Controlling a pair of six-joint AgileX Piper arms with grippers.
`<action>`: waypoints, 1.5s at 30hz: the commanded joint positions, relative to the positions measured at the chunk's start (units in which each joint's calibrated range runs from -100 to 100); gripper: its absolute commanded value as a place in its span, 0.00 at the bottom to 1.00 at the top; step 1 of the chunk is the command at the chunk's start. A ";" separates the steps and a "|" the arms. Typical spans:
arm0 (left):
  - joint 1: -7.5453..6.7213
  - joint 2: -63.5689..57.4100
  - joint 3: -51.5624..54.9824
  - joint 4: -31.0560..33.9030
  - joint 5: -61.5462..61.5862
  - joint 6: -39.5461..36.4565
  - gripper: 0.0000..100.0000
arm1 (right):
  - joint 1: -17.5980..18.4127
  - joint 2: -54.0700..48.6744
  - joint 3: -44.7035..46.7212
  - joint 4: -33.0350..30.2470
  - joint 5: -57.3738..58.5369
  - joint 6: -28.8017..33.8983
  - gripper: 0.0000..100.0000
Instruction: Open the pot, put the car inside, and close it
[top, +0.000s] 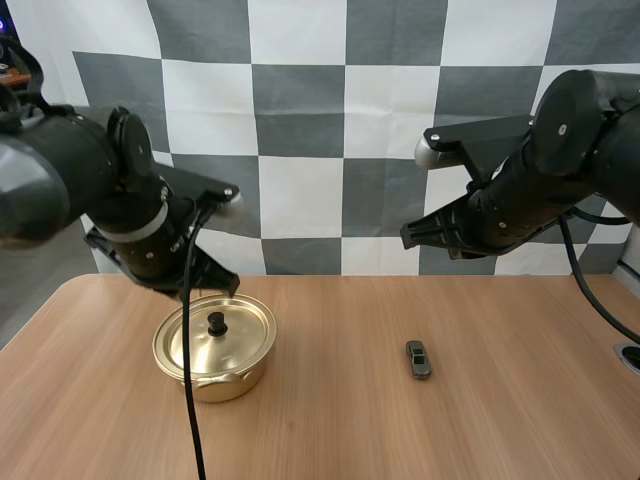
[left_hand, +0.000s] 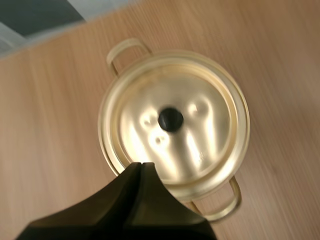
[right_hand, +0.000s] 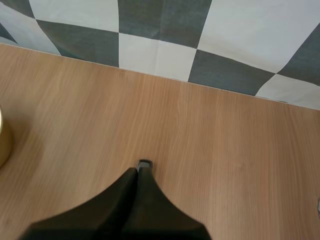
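A gold pot (top: 200, 372) stands on the left half of the table, its lid (top: 235, 330) on and a black knob (top: 216, 322) in the middle. My left gripper (top: 228, 284) hangs just above the pot's far rim. In the left wrist view its fingers (left_hand: 141, 167) lie together as one dark wedge over the lid (left_hand: 200, 130), short of the knob (left_hand: 170, 119). A small grey toy car (top: 418, 359) lies right of centre. My right gripper (top: 407, 236) is high above and behind it, shut; the car's end (right_hand: 144, 163) peeks past its tips (right_hand: 137, 171).
The wooden table (top: 330, 420) is bare between pot and car and in front of both. The pot has two loop handles (left_hand: 128, 50), one at each side. A dark round hole (top: 630, 356) sits at the table's right edge.
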 joint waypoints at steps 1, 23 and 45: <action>-0.02 -0.01 4.44 0.29 4.47 -0.18 0.00 | -0.01 0.00 0.10 0.10 -0.64 -0.04 0.00; -0.02 -0.14 4.11 0.42 -14.55 5.16 0.47 | -0.01 0.00 0.10 0.59 -0.64 -0.04 0.00; -0.02 -0.14 4.11 -11.30 -30.48 2.57 1.00 | -0.01 0.00 0.10 0.59 -0.64 -0.04 0.00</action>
